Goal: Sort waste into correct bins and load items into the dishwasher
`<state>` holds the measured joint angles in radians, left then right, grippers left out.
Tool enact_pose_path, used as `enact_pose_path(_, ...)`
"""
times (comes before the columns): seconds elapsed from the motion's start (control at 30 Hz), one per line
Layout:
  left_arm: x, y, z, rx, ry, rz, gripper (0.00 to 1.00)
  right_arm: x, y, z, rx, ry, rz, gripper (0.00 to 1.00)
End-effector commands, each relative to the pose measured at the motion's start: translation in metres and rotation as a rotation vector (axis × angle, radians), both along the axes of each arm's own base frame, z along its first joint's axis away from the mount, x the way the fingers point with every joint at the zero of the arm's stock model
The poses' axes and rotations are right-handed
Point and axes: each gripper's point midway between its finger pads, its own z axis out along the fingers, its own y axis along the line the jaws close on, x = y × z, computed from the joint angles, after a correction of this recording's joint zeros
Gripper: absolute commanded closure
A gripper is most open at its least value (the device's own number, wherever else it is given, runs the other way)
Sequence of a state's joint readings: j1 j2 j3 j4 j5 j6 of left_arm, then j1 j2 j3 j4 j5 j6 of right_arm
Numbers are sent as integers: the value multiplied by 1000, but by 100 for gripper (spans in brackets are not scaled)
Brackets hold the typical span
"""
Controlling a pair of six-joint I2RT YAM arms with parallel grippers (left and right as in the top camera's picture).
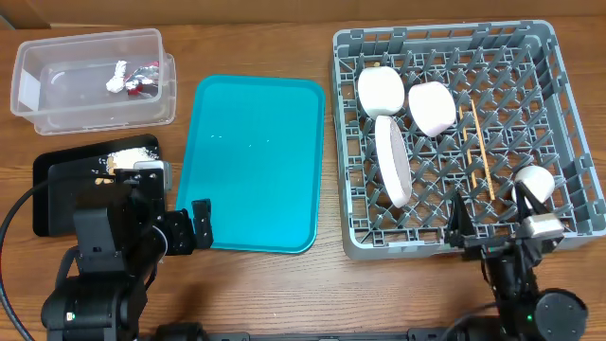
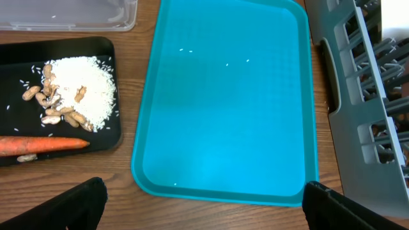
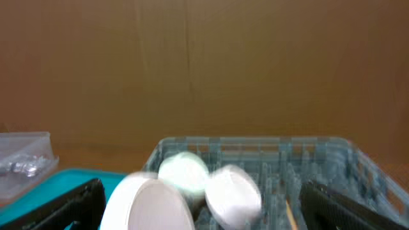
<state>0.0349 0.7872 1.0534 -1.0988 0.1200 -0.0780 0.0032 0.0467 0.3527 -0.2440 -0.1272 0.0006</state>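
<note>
The grey dish rack [image 1: 568,85] holds two white bowls [image 1: 382,92] [image 1: 431,107], a white plate [image 1: 393,163] on edge, wooden chopsticks [image 1: 480,144] and a small white cup [image 1: 533,181]. The clear tub [image 1: 57,57] holds the red-and-silver wrapper [image 1: 142,83]. The black tray [image 2: 13,54] holds the carrot [image 2: 45,144], nuts [image 2: 48,102] and white crumbs [image 2: 86,89]. My left gripper [image 2: 204,211] is open and empty at the near edge of the teal tray [image 2: 223,108]. My right gripper [image 3: 204,214] is open and empty at the rack's front edge.
The teal tray [image 1: 256,161] lies between the black tray [image 1: 52,189] and the rack, with a few specks on it. Both arm bases stand at the table's front edge. A white crumpled scrap [image 1: 116,78] also lies in the tub.
</note>
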Motion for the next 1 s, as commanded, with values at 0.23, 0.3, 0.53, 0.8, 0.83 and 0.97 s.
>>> enact_pose_path(0.23,0,0,-1,-11,3,10,0,21,4,-44,-46,-138,9,0)
enact_pose_path(0.3,0,0,-1,-11,3,10,0,24,3,-55,-57,-120,6,0)
enact_pose_path(0.53,0,0,-1,-11,3,10,0,30,3,-112,-76,115,10,0)
enact_pose_path(0.8,0,0,-1,-11,3,10,0,30,3,-112,-76,115,10,0)
enact_pose_path(0.83,-1,0,-1,-10,3,10,0,30,3,-112,-76,115,10,0)
enact_pose_path(0.97,0,0,-1,-11,3,10,0,30,3,-112,-76,115,10,0)
